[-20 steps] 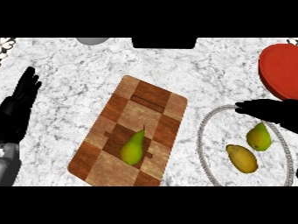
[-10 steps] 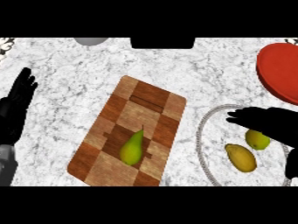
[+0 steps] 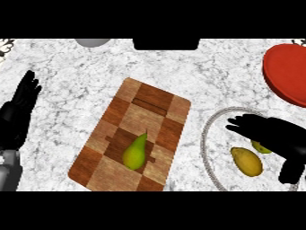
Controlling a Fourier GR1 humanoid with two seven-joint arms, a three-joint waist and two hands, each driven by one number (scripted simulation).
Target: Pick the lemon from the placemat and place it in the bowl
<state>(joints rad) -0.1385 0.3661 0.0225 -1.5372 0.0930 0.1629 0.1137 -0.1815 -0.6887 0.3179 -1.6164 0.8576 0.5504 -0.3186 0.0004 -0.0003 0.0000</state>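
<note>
right hand (image 3: 277, 137): fingers spread flat over placemat (image 3: 208, 148), near lemon (image 3: 260, 147) | left hand (image 3: 13, 114): upright, fingers straight | red bowl (image 3: 294, 74): round, glossy | counter (image 3: 82, 72): marble

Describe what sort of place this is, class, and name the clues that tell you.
Most likely a kitchen counter: a marble-patterned top holds a wooden cutting board with a pear on it, a red bowl, and a placemat with more fruit.
</note>
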